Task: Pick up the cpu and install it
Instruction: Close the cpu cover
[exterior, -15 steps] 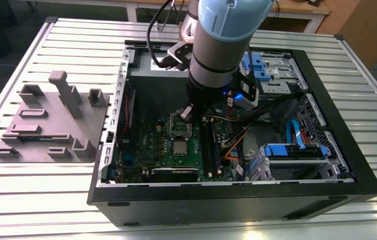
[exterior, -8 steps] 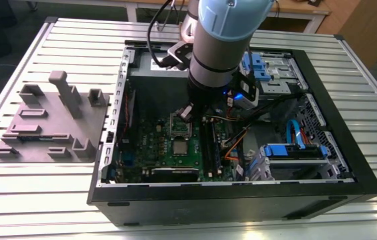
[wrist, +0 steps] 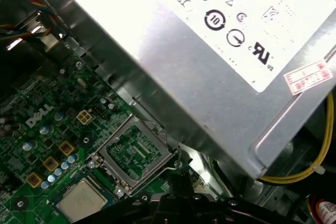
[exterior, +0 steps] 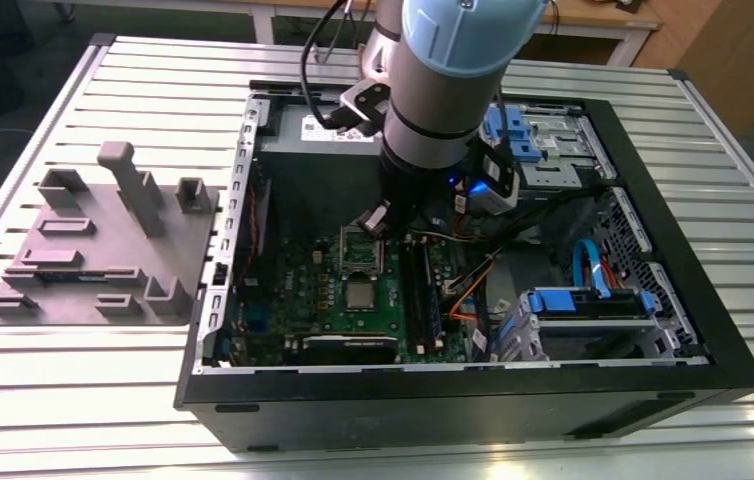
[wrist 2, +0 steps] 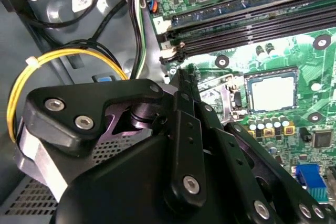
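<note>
1. Right now you are holding the gripper (exterior: 376, 222) low inside the open computer case (exterior: 484, 410), over the green motherboard (exterior: 310, 300)
2. In both wrist views its black fingers are pressing together into one thin tip, and you are carrying nothing between them
3. The cpu (exterior: 360, 292) is lying flat on the motherboard with its silvery top facing up, just beside the empty socket (exterior: 361, 250) and apart from the gripper
4. In the first wrist view the gripper (wrist: 181, 174) is hovering close to one corner of the socket (wrist: 135, 153), on the side nearest the grey power supply (wrist: 210, 77), and the socket is sitting between the tip and the cpu (wrist: 83, 199)
5. In the second wrist view the cpu (wrist 2: 271, 90) is showing beyond the gripper (wrist 2: 182, 77), the long memory sticks (wrist 2: 247, 19) are running across the board, and a yellow cable (wrist 2: 58, 59) is looping beside the gripper body
6. At the exterior view's left, a grey fixture plate (exterior: 97, 250) is resting on the slatted table (exterior: 84, 400) beside the case
</note>
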You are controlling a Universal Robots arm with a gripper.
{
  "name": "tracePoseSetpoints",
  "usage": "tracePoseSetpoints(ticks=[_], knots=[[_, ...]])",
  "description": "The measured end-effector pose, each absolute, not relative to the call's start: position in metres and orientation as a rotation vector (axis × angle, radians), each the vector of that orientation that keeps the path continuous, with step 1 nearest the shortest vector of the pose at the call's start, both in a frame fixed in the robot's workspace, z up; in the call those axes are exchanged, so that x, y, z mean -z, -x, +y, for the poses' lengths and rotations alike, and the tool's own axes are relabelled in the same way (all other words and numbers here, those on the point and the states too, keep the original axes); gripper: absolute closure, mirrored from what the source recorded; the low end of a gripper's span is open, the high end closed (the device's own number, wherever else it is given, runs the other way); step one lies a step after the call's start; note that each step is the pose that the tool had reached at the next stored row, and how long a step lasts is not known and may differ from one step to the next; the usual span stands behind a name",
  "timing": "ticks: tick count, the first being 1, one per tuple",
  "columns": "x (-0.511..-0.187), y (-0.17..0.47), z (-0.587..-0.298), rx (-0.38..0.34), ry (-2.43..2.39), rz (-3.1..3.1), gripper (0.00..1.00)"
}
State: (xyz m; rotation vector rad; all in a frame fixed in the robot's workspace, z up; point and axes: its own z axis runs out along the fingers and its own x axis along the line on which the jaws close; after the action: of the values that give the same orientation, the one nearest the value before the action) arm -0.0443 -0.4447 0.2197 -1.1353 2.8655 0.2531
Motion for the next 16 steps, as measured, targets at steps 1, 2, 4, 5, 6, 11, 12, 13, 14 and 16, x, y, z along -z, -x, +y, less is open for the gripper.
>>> tracePoseSetpoints(ticks=[1, 2, 4, 5, 6, 11, 12, 13, 14, 16], knots=[[-0.2195, 0.0443, -0.4443, -0.253, 1.123, 2.870, 0.90], [-0.2193, 0.0443, -0.4439, -0.252, 1.111, 2.874, 0.90], [-0.2188, 0.0442, -0.4425, -0.252, 1.096, 2.879, 0.90], [-0.2183, 0.0439, -0.4420, -0.252, 1.094, 2.880, 0.90], [-0.2177, 0.0438, -0.4417, -0.254, 1.093, 2.881, 0.90], [-0.2155, 0.0435, -0.4407, -0.258, 1.093, 2.880, 0.90], [-0.2150, 0.0434, -0.4404, -0.259, 1.093, 2.880, 0.90], [-0.2145, 0.0433, -0.4401, -0.259, 1.093, 2.880, 0.90], [-0.2142, 0.0432, -0.4400, -0.260, 1.093, 2.880, 0.90], [-0.2140, 0.0432, -0.4400, -0.264, 1.093, 2.879, 0.90]])
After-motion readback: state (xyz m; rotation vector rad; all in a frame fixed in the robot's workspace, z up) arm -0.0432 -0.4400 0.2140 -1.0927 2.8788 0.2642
